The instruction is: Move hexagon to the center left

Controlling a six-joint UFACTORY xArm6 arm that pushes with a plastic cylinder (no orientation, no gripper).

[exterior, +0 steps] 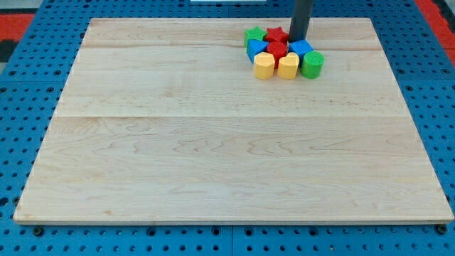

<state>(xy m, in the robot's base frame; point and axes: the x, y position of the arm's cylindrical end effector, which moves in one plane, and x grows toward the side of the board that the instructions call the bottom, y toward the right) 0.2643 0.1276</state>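
Dark rod coming down from the view's top edge, my tip (298, 39) resting on the wooden table (213, 156) near its far edge, right of centre. No gripper here, just a plain rod end, so nothing to open or close and nothing held. Tip sits at the far right of a tight cluster of blocks, just beside the red star block (276, 35) and right behind the blue block (301, 48); actual contact hard to tell.

Cluster packed together, blocks touching or almost touching. Green block (252, 36) at far left of the group, blue block (257, 48) just in front of it. Second red block (277, 48) in the middle, shape unclear. Front row: yellow hexagon block (264, 66) on the left, yellow block (287, 65) beside it, green round block (312, 63) at the right end.

Yellow hexagon at the near left corner of the cluster, well apart from the table's left edge. No containers on the table. Blue pegboard (28, 107) all around the table.
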